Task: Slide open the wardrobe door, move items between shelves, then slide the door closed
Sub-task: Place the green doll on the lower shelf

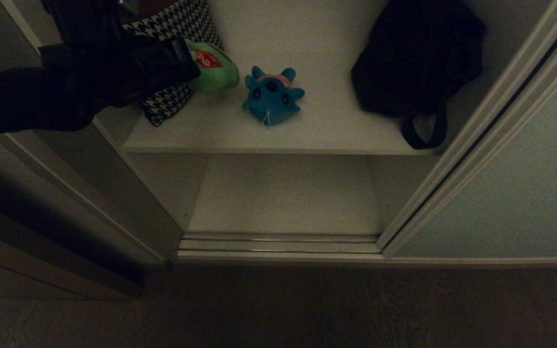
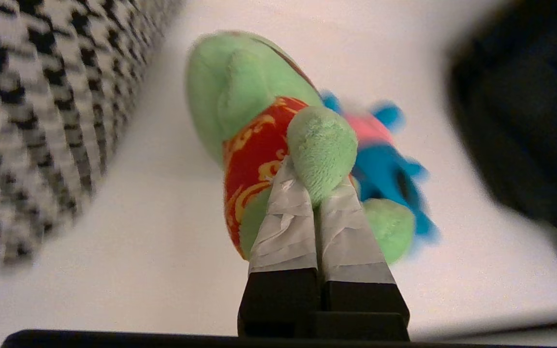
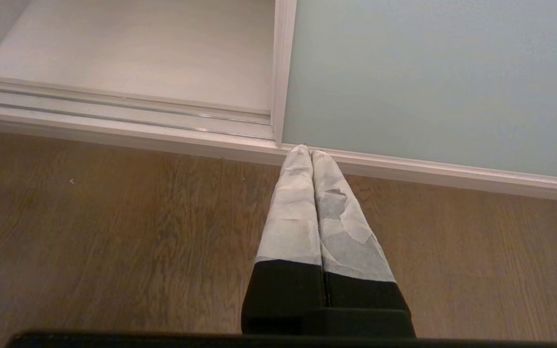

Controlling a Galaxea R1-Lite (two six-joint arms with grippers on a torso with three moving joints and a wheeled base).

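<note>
Green frog point(image 2: 259, 125) is clamped by a limb in left gripper point(image 2: 315, 186), over upper shelf point(image 1: 336, 130); gold marks on its red patch can't be read. Blue toy point(image 1: 272, 95) sits just beside frog, cushion point(image 1: 172, 29) behind, black bag point(image 1: 416, 58) further along. Door point(image 1: 515, 193) slid open. Right gripper point(image 3: 311, 153) clenched empty near floor point(image 3: 114, 232)

Frog point(image 2: 259, 96): light green, red patch with gold swirls. Other plush point(image 1: 272, 95): blue, pink back, dark eyes. Cushion point(image 2: 41, 96): black-and-white houndstooth. Bag point(image 1: 416, 58): black. Shelves point(image 1: 307, 130): plain white. Door point(image 3: 433, 77): pale grey-green, cream frame. Floor point(image 3: 114, 232): brown wood grain. Both grippers' fingers point(image 2: 288, 217): grey-white tape over black bases.
</note>
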